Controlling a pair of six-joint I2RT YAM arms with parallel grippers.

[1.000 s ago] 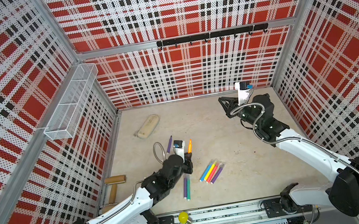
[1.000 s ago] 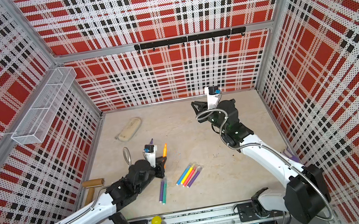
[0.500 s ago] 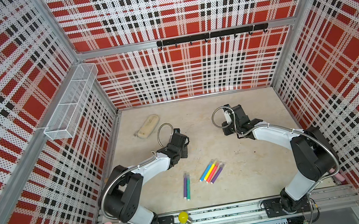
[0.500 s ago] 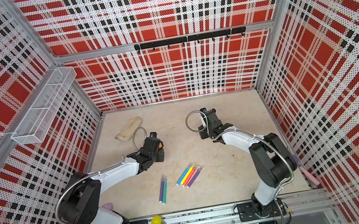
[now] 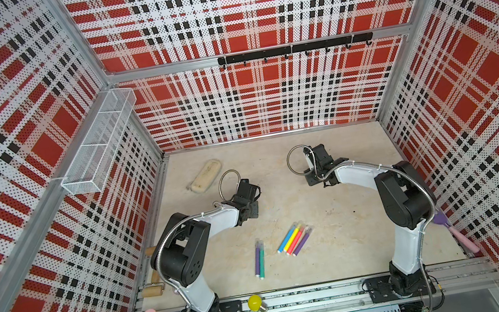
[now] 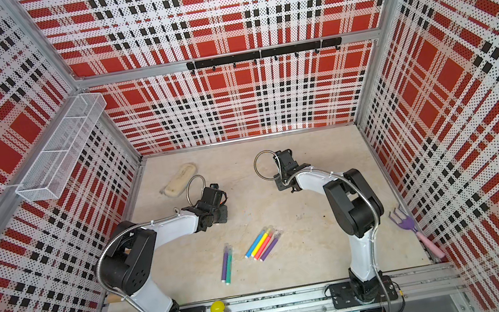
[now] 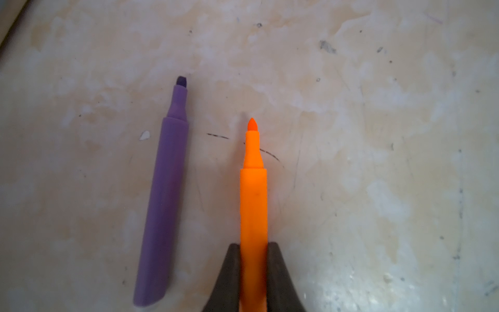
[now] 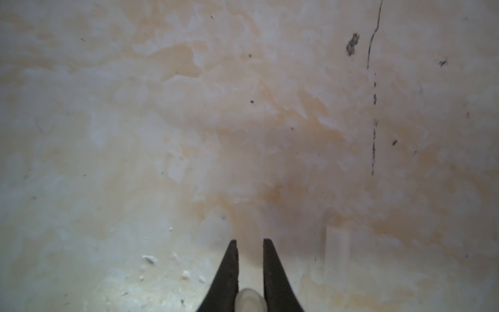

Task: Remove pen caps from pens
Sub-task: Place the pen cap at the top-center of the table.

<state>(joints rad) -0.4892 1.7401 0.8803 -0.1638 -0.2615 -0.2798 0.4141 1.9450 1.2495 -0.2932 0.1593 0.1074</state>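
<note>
- Beige pouch [image 5: 206, 180]: lies flat at the far left of the table [image 5: 336, 217]
- Left gripper [image 7: 253, 244]: clamped tight on the orange pen [image 7: 253, 194], nib bare, low over the table
- Purple pen [image 7: 164, 194]: uncapped, flat beside the orange one, not touching
- Second purple pen [image 5: 257, 259] and teal pen [image 5: 261, 260]: side by side, front centre, capped
- Row of four pens [image 5: 293, 238]: blue, yellow, pink, purple, capped, just right of that pair
- Right gripper [image 8: 250, 240]: closed on a pale pen cap [image 8: 248, 299] deep between its fingers
- Loose cap [image 8: 337, 248]: on the table near that gripper
- Rake [image 6: 403, 224]: by the right wall
</note>
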